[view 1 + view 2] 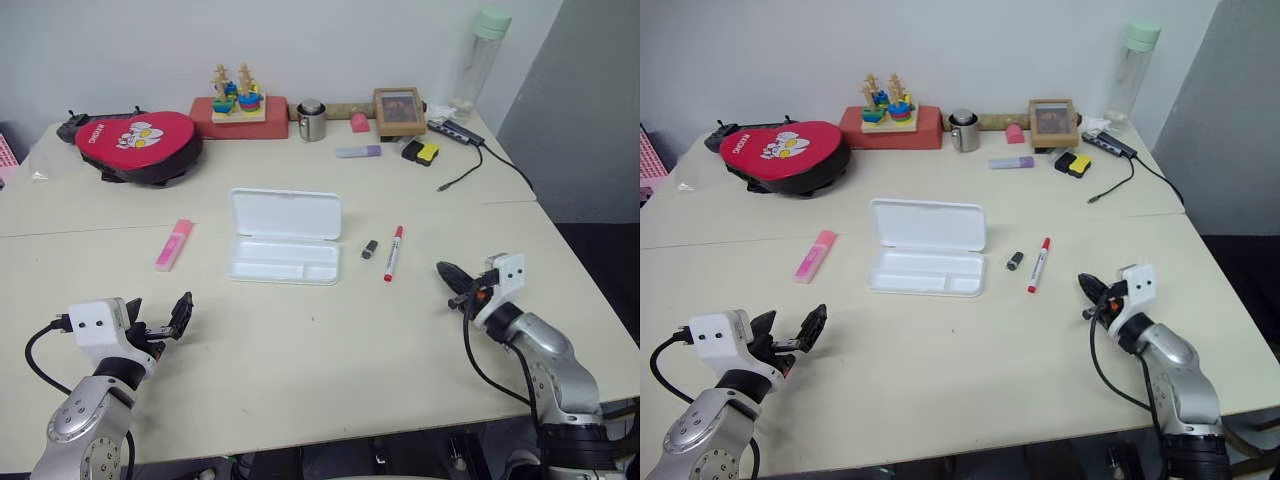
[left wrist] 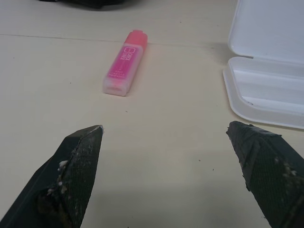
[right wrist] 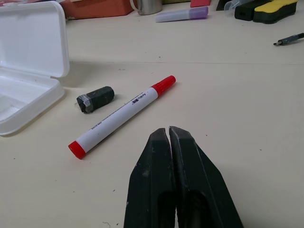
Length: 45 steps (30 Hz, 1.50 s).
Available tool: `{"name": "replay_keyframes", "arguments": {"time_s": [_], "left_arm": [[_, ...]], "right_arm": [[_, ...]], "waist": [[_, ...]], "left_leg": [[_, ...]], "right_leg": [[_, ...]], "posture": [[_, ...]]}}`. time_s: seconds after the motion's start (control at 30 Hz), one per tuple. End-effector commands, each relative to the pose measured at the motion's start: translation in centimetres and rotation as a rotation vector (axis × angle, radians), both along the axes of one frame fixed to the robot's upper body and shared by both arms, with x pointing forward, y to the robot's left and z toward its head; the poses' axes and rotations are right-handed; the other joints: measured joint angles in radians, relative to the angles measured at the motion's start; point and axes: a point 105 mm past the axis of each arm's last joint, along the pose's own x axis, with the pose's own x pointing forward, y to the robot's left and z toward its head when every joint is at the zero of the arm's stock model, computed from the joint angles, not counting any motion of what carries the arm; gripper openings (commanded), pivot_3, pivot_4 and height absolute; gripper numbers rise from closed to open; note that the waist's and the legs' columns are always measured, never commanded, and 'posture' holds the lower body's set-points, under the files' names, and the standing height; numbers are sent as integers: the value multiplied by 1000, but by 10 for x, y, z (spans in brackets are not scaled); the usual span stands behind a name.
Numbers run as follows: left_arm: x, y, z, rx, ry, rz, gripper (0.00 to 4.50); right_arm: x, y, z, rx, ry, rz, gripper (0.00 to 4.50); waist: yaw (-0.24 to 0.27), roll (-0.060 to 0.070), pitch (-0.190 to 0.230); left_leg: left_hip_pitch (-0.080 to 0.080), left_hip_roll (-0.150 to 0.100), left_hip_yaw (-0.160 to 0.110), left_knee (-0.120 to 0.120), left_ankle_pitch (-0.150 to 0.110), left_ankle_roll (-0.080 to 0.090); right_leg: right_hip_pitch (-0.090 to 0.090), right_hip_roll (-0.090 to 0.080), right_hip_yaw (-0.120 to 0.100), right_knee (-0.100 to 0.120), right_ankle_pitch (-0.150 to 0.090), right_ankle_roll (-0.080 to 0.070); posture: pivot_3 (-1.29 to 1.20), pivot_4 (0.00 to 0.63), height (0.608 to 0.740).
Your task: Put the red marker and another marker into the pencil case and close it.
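1. The left gripper (image 1: 160, 322) is low over the table (image 1: 320, 350), near the front edge. It points forward, toward the pink marker. Its two black fingers (image 2: 78, 164) are spread wide apart. It holds nothing.
2. The pink marker (image 1: 173, 244) lies flat on the table, to the left of the case. It has a bright pink label, but the words are too small to read.
3. The red pouch (image 1: 140, 140) sits far back on the left. It has cartoon pictures and white writing I cannot read.
4. The case (image 1: 285, 237) is white and open, in the middle of the table. Its lid stands up at the back. The tray looks bare.
5. A small dark stub (image 1: 369, 249) lies just right of the case.
6. The red marker (image 1: 393, 253) lies just right of the stub. Its white barrel has dark print, too small to read.
7. The right gripper (image 1: 450, 272) is low over the table, near the red marker. It points forward and left. Its fingers (image 3: 156, 180) are pressed together. It holds nothing.
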Motion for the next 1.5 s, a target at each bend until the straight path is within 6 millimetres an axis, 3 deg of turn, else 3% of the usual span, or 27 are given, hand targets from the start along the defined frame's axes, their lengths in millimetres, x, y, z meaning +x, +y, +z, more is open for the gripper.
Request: {"name": "replay_keyframes", "arguments": {"time_s": [0.03, 0.77, 1.23, 1.5], "left_arm": [[0, -4, 14, 35, -54, -21, 4500], [0, -3, 10, 32, -27, -27, 4500], [-3, -4, 18, -27, -53, -72, 4500], [-4, -2, 19, -19, -31, -80, 4500]], "right_arm": [[2, -1, 11, -6, -50, 1, 69], [6, -1, 7, -31, -15, -15, 69], [8, -1, 14, 38, 23, 46, 69], [10, 6, 29, 48, 21, 139, 1813]], "waist": [[0, 0, 0], [0, 0, 0], [0, 0, 0], [-1, 0, 0]], "left_leg": [[0, 0, 0, 0, 0, 0], [0, 0, 0, 0, 0, 0], [0, 0, 0, 0, 0, 0], [0, 0, 0, 0, 0, 0]], "right_leg": [[0, 0, 0, 0, 0, 0], [0, 0, 0, 0, 0, 0], [0, 0, 0, 0, 0, 0], [0, 0, 0, 0, 0, 0]], "posture": [[0, 150, 740], [0, 150, 740], [0, 150, 740], [0, 150, 740]]}}
